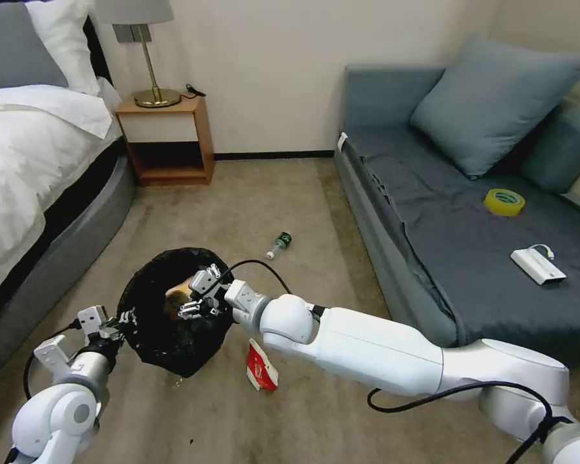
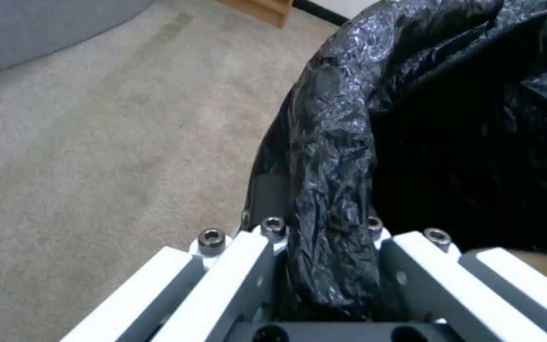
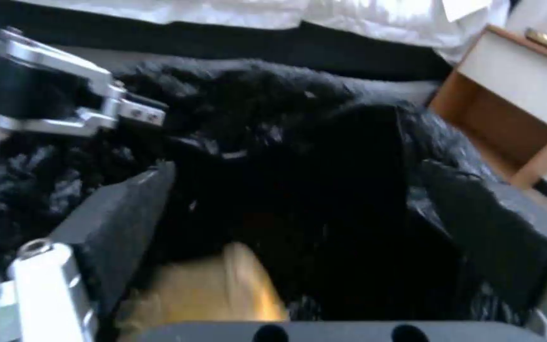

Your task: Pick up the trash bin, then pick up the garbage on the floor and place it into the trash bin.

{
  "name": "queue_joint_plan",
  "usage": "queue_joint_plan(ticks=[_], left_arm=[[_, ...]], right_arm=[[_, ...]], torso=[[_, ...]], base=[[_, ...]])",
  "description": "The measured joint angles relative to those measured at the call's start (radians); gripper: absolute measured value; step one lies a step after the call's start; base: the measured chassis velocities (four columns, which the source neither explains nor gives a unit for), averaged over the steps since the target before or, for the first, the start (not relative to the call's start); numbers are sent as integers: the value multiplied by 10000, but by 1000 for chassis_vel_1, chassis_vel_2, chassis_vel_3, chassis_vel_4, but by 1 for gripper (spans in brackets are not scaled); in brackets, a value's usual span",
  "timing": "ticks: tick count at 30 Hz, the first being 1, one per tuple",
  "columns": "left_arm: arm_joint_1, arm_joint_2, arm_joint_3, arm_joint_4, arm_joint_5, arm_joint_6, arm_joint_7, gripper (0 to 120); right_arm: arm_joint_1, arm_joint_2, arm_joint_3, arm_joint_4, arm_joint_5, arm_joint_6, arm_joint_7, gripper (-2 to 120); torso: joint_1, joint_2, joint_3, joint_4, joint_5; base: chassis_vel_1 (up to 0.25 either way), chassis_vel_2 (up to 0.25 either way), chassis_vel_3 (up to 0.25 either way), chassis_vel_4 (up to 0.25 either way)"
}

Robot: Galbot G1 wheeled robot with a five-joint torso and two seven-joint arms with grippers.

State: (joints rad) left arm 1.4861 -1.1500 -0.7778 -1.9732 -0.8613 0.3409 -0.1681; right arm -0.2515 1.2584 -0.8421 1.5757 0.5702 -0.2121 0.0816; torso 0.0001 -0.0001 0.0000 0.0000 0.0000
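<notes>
The trash bin, lined with a crinkly black bag, hangs just above the carpet with my left gripper shut on its rim. My right gripper reaches over the bin's mouth and is open, its fingers spread wide. A crumpled brown paper bag lies between them, inside the black liner, and also shows as a tan patch. A red-and-white snack packet lies on the carpet under my right forearm. A small clear bottle with a green label lies farther off on the floor.
A grey sofa on the right carries a yellow tape roll and a white charger. The bed runs along the left, with a wooden nightstand and lamp behind. Open carpet lies between bed and sofa.
</notes>
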Motion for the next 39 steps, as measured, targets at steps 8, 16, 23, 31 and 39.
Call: queue_joint_plan(ticks=[8,16,23,31,39], left_arm=[[-14,24,-19,143,63,-127,-87,4],[-50,-107,-390,159,794,-376,-328,4],[-53,-80,-708,536,1205,-557,-347,4],[-74,-37,-855,560,1180,-561,-322,4],[-85,-53,-800,545,1193,-561,-182,4]], right_arm=[[65,49,161,284,497,-65,447,100],[-1123,-290,1667,610,1981,-960,1944,100],[-2530,-657,2280,452,3465,-2622,3304,100],[-3161,-367,2208,283,7349,-4458,5279,100],[-3299,32,2037,-1140,7812,-4765,5541,100]], torso=[[-1,1,0,1,0],[-1,1,0,-2,0],[-1,1,0,-2,1],[-1,0,-1,2,1],[-1,1,-1,0,0]], base=[[0,0,0,0],[0,0,0,0],[0,0,0,0],[0,0,0,0],[0,0,0,0]])
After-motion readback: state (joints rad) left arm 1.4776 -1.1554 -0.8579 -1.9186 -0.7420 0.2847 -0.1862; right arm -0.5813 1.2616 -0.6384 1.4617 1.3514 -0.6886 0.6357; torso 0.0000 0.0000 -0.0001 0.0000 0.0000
